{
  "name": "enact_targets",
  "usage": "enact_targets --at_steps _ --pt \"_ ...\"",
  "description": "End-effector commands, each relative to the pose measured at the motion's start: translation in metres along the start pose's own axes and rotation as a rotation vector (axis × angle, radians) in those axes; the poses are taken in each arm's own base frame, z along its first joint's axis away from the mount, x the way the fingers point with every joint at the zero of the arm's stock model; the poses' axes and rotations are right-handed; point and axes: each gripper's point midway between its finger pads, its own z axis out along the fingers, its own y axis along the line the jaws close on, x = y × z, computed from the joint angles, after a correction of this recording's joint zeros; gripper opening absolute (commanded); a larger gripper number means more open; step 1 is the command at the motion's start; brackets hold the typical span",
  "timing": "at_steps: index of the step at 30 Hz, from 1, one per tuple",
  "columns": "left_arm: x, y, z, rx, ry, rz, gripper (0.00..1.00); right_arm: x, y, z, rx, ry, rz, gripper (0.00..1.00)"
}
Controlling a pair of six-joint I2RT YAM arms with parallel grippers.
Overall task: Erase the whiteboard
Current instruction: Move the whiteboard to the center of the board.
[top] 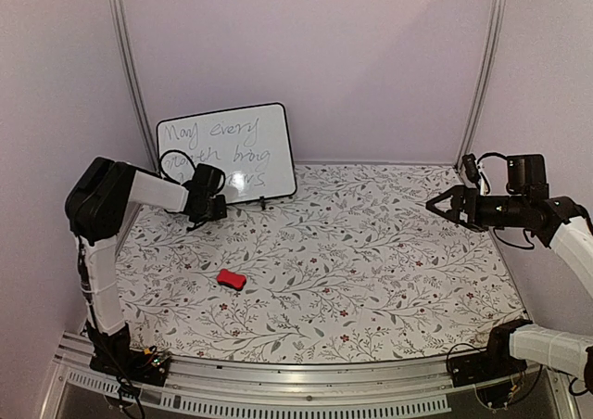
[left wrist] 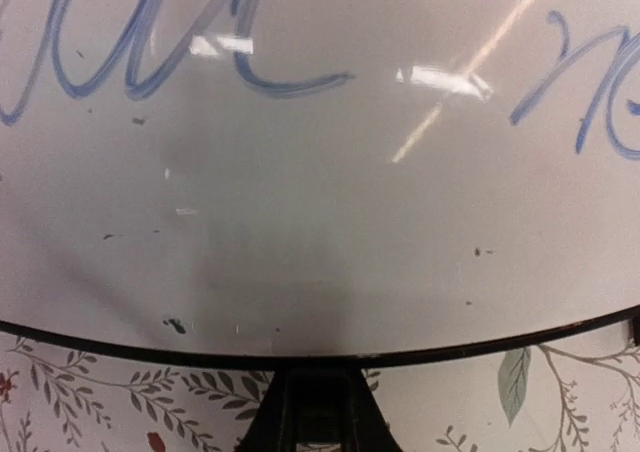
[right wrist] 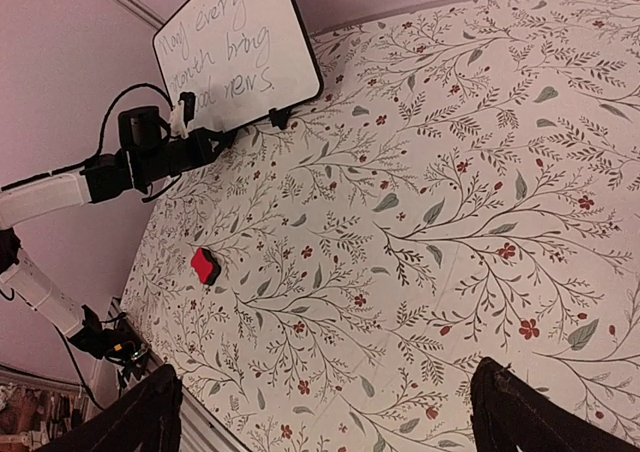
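Left hand (top: 213, 195) is parked right at the lower left part of the large glossy white rectangular whiteboard with the thin black frame (top: 232, 146). In its wrist view the dark fingers (left wrist: 300, 422) look pressed together just under the bottom edge. Can't tell if they actually touch the frame.

The board stands at the far left of the floral-patterned tabletop (top: 371, 271), propped on small black feet (top: 264, 202) and leaning back a bit. Its long axis runs left to right, and the face with the grey-blue handwriting (top: 218, 143) points toward the arms. I guess that's so the surface is reachable for wiping.

Funny thing is, the small red eraser block (top: 231, 279) lies flat on the tabletop, well apart from the board and with no hand on it. My read is that no wiping can happen until it gets picked up.

The right hand (top: 440, 206) hangs over the far right side, fingers spread wide and empty, probably just keeping clear.
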Motion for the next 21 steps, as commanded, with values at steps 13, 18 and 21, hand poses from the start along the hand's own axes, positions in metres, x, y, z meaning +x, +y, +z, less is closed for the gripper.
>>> enact_targets --at_steps 13,18,21 --pt "0.076 -0.011 -0.077 -0.212 0.075 -0.090 0.00 0.009 0.003 -0.005 -0.017 -0.018 0.003 0.99" --pt "0.097 -0.026 -0.096 -0.246 0.090 -0.110 0.00 0.014 0.001 -0.004 -0.020 -0.008 0.013 0.99" --pt "0.110 -0.034 -0.102 -0.266 0.107 -0.105 0.00 0.014 0.002 -0.006 -0.020 -0.014 0.013 0.99"
